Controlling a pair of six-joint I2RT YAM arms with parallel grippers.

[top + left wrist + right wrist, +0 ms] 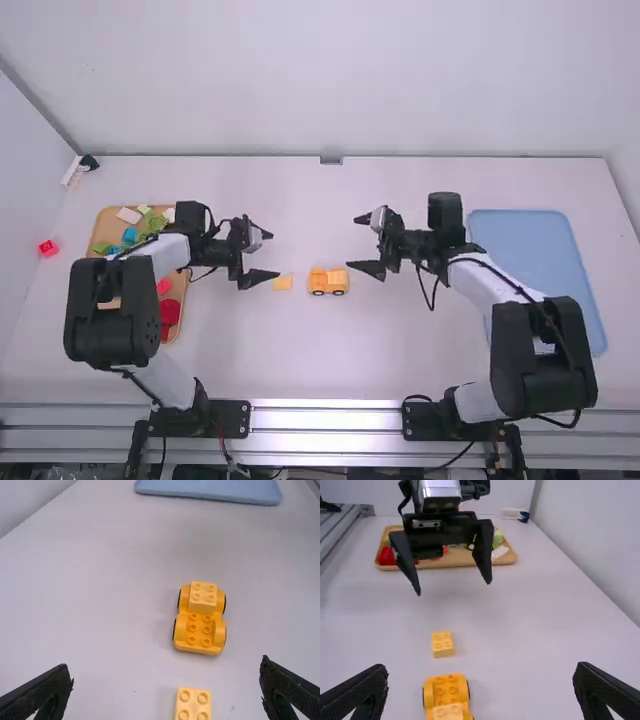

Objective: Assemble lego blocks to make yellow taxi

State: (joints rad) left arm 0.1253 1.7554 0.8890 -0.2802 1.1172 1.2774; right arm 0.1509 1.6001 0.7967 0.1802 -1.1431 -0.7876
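"How are we set?"
"Our left tool (275, 255) and right tool (352, 242) both stand wide above the bench (330, 365)."
"And the rest?"
"We've the yellow wheeled base (328, 281) there, pale block (202, 597) on top, loose block (283, 283) nearby."

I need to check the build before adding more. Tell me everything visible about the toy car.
The toy car has an orange-yellow, plastic-looking base with four black-edged wheels, rounded parts over them and six exposed studs. A paler yellow block with four studs sits on its right end, as the high view shows it. The car stands upright on its wheels on the white table, between the arms. A loose pale yellow block lies to its left, across a gap. Neither end effector touches the car.
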